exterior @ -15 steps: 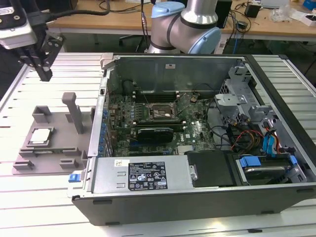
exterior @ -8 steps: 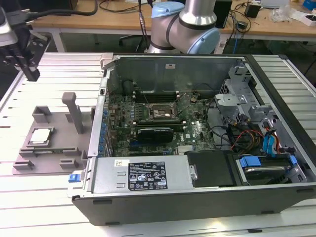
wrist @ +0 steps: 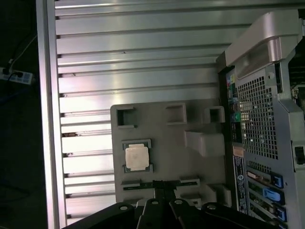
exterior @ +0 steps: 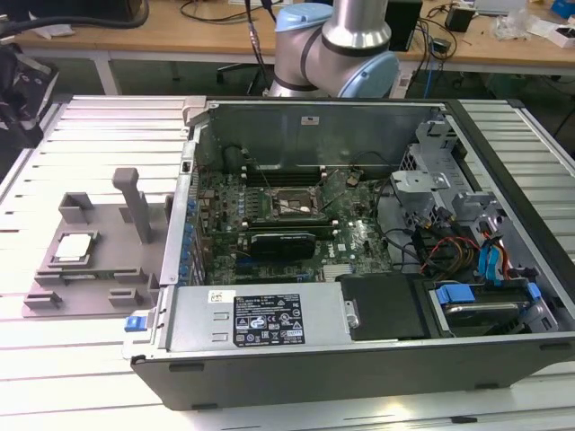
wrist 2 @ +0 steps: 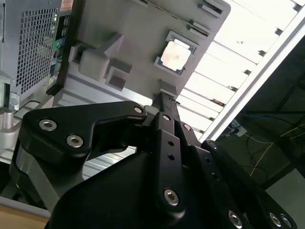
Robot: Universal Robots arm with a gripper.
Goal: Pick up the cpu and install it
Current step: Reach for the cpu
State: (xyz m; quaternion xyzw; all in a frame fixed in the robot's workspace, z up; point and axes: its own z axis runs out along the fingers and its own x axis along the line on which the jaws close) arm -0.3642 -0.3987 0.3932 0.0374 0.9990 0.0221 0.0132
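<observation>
Jaws together, empty, tips high above table; cpu [wrist: 136,157] seated ahead, off jaws' line. Risk: descending closed or misaligned could strike tray, scratch cpu.

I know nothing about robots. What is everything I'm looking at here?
cpu: one, silver-grey, seated in the holder tray.
holder tray: one, grey, on the table beside the computer case.
computer case: one, black and grey, lying open.
socket: one, black with a metal frame, inside the case.
table: one, silver slats, under everything.
robot arm: one, silver and light blue, behind the case.
gripper: one, black, shut, aimed at the tray, holding nothing.
</observation>
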